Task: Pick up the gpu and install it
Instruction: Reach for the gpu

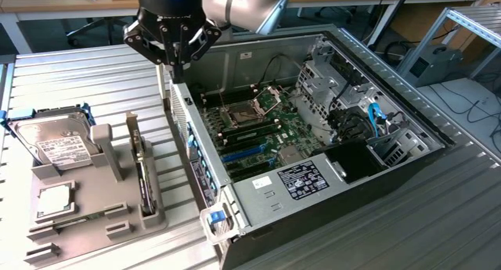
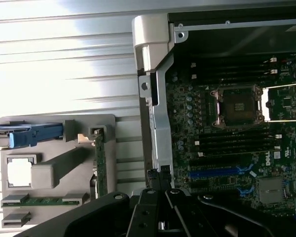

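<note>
Right up at the lens, the gripper [image 2: 160, 181] has its black fingertips pinched together on nothing, and in the exterior view it hangs over the rim of the open computer case [image 1: 376, 193], at the wall on the exterior view's left, with the motherboard [image 1: 262, 129] below. The gpu [image 1: 142, 164] is well apart from it, standing on edge in a slot of the grey holder [image 1: 102, 193] on the desk [image 1: 78, 76], just beside the case. The hard drive [image 1: 55, 144] and the CPU chip [image 1: 53, 201] sit in that same holder, farther to the exterior view's left.
</note>
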